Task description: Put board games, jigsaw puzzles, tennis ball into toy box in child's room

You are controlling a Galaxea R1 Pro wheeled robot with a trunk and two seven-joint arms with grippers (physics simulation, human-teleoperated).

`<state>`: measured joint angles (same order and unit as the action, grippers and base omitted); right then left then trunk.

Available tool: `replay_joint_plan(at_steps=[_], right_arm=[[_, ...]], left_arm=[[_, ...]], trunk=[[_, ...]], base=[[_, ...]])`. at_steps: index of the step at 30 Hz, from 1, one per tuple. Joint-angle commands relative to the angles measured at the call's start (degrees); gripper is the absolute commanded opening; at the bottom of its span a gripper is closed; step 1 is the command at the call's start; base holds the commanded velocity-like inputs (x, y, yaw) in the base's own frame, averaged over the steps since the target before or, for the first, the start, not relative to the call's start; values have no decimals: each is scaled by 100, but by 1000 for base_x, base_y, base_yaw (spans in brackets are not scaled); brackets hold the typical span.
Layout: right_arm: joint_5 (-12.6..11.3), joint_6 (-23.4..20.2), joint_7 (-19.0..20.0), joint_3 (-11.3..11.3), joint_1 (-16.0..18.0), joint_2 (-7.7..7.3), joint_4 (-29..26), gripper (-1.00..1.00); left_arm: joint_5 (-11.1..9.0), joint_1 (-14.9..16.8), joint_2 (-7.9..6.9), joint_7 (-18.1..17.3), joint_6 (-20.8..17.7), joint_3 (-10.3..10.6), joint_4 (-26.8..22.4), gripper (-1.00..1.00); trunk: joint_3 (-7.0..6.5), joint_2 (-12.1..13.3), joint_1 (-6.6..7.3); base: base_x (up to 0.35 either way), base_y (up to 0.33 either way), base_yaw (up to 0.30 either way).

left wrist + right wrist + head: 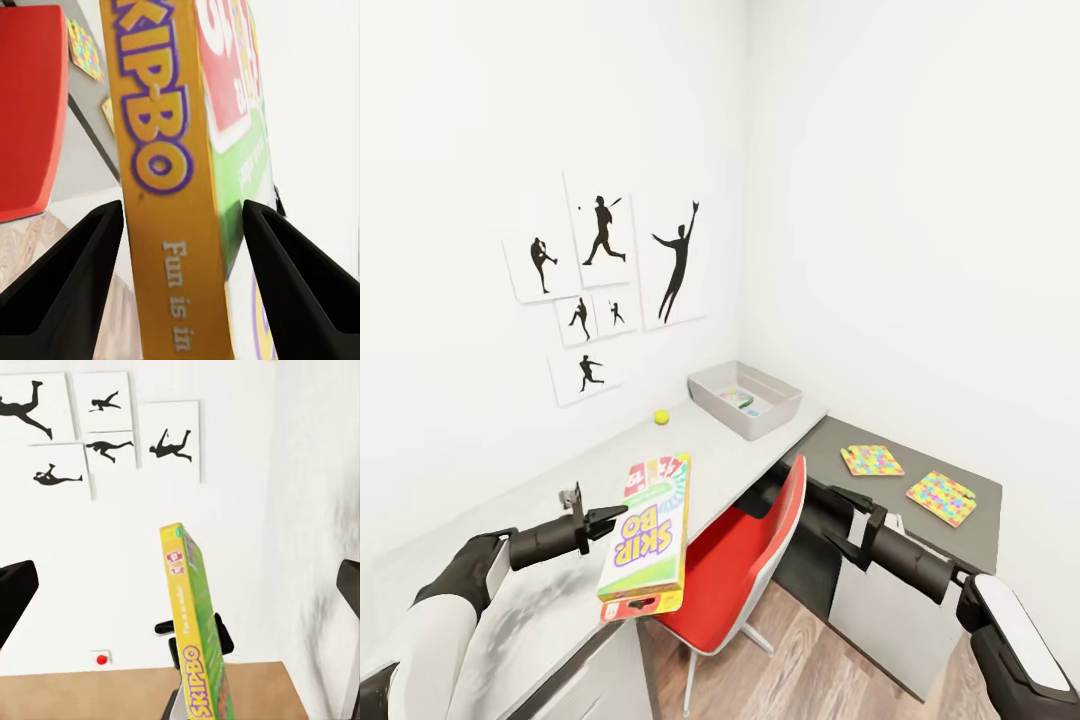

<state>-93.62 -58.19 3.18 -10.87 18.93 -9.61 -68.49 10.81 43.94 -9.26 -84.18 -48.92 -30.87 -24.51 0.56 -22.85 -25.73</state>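
I'm holding the Skip-Bo board game (648,540) in the left gripper (604,521), fingers pinching the box by its long edge, lifted above the near end of the tabletop (705,450). In the left wrist view the box's orange side (161,187) is sitting between the two dark fingers (67,292); I cannot tell from there whether both are touching it. The right wrist view is showing the same box (196,637) edge-on, with the left gripper (196,636) behind it.

The right gripper (838,518) is hanging spread, holding nothing, in front of the lower dark cabinet top (900,490), near the red chair (745,560).

The toy box (745,398) is sitting at the far end of the tabletop, in the room corner, with another flat game box (739,400) lying inside it. The tennis ball (661,417) is resting on the tabletop just beside the toy box, by the wall. Both jigsaw puzzles (872,460) (941,497) are lying flat on the dark cabinet top, apart from each other.

Baseball-player silhouettes (605,285) are showing on the wall above the tabletop.
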Motion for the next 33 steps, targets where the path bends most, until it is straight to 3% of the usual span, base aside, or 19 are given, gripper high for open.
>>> replay_joint_plan(at_steps=[1, 15, 33], right_arm=[[36, -26, 33, -9, 4, -2, 2, 100], [36, -26, 33, -11, 0, -6, 2, 100], [36, -26, 33, -4, -1, 0, 2, 100]], left_arm=[[63, 0, 4, -62, -44, -35, -1, -100], [62, -7, 4, -109, -30, -33, -9, -100], [62, -8, 3, -109, -21, -33, -10, -100]], trunk=[[6, -7, -5], [77, -7, -5], [159, -7, -5]], base=[[231, -23, 0], [55, -153, 70], [0, -11, 58]])
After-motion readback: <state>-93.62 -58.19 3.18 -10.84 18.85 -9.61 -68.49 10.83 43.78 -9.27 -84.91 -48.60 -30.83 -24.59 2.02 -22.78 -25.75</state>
